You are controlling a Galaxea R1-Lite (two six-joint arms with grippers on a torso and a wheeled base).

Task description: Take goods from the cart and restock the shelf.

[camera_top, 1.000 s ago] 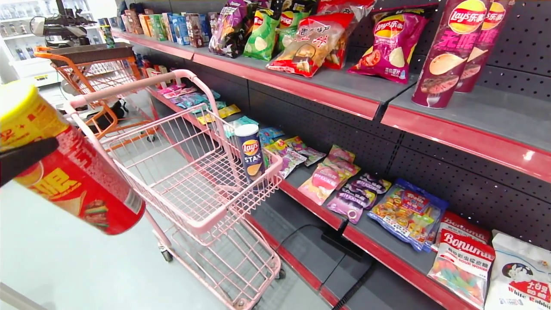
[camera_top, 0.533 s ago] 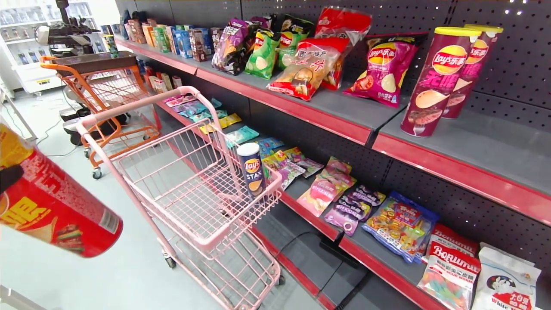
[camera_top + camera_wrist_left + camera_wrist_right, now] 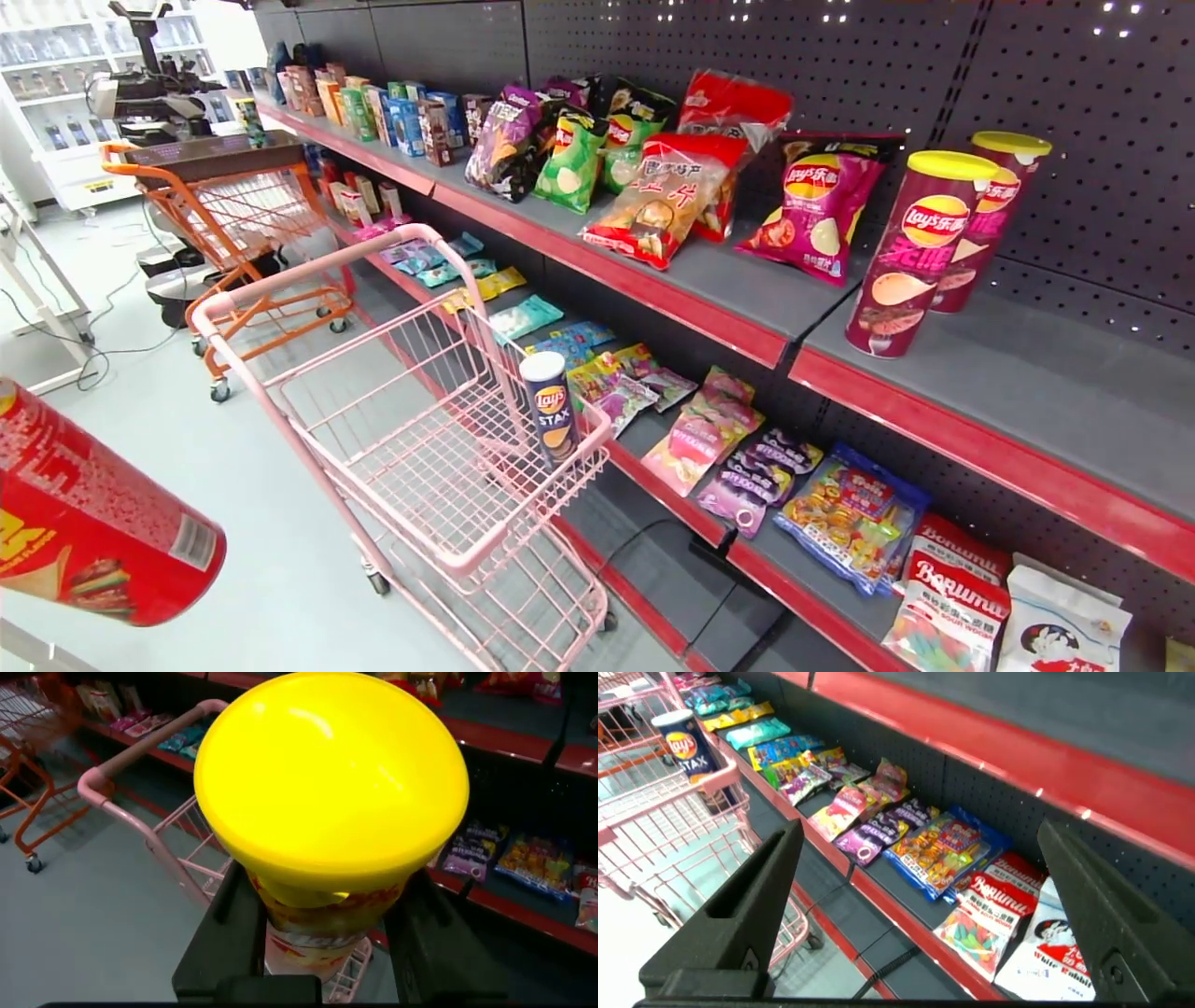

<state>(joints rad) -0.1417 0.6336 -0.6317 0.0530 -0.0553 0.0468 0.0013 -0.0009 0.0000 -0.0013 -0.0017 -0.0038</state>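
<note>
A red chip can with a yellow lid (image 3: 329, 775) stands between the fingers of my left gripper (image 3: 327, 947), which is shut on it. In the head view the same red can (image 3: 93, 523) hangs tilted at the lower left, above the floor beside the pink cart (image 3: 317, 266). A blue chip can (image 3: 551, 406) stands upright in the cart's far corner, next to the shelf. My right gripper (image 3: 920, 924) is open with nothing in it, held over the lower shelf's candy bags (image 3: 934, 849). The blue can (image 3: 684, 747) lies off to its side.
Two purple chip cans (image 3: 920, 252) stand on the upper shelf (image 3: 1027, 373), with bare grey room to their right. Chip bags (image 3: 663, 201) and boxes fill that shelf further left. An orange cart (image 3: 233, 215) stands behind the pink one. A black cable lies under the shelf.
The head camera has tilted up, so the shelf, the cart and the red can all sit lower in the picture. The red can stays in my left gripper.
</note>
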